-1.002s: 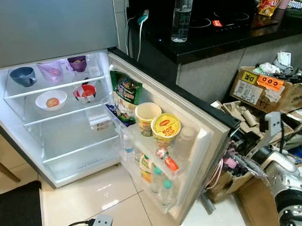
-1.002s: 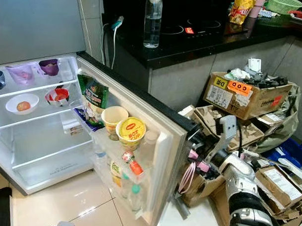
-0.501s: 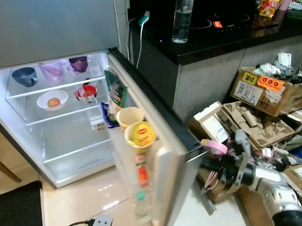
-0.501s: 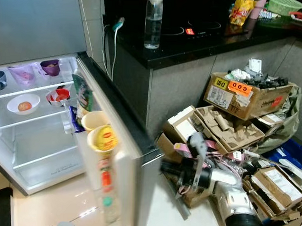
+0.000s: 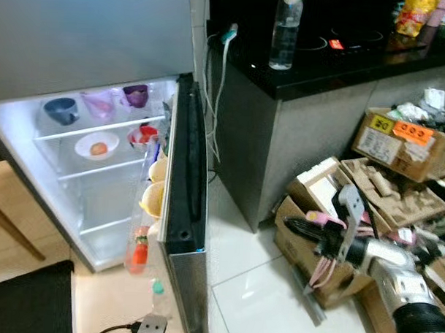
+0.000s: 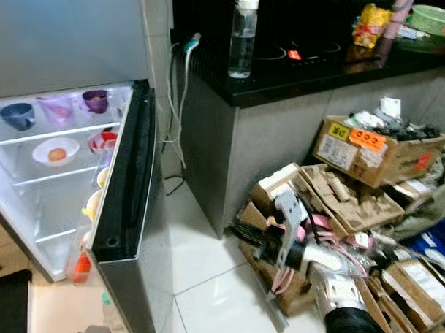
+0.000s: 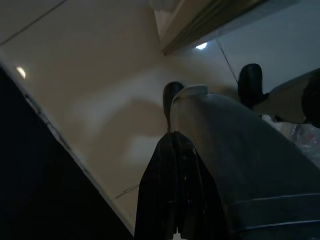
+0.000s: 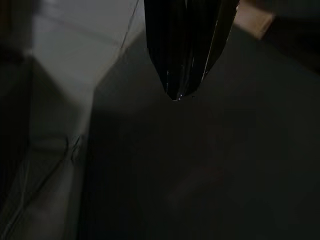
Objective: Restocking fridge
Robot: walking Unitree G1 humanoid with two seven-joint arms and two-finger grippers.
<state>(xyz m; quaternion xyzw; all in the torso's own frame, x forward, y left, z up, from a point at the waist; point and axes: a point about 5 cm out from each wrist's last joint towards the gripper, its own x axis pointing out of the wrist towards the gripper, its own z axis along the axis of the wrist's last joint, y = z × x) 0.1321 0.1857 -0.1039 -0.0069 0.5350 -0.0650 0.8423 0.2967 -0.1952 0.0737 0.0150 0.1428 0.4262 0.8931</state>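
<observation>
1. Left eye view: tall grey steel fridge door (image 5: 184,223), edge-on, partly swung toward the lit white fridge compartment (image 5: 98,177), well ahead of the fingertips
2. Right gripper (image 5: 297,229): long black fingers pressed together, grasping nothing, pointing at the door's outer face with a gap between
3. Handling, judged: door stiff, heavy with laden racks, smooth-faced; best pushed flat near its free edge, gently, since the cups and bottles may rattle
4. Left gripper (image 7: 175,150): fingers clenched, idle over the pale tiled floor (image 7: 90,90)
</observation>
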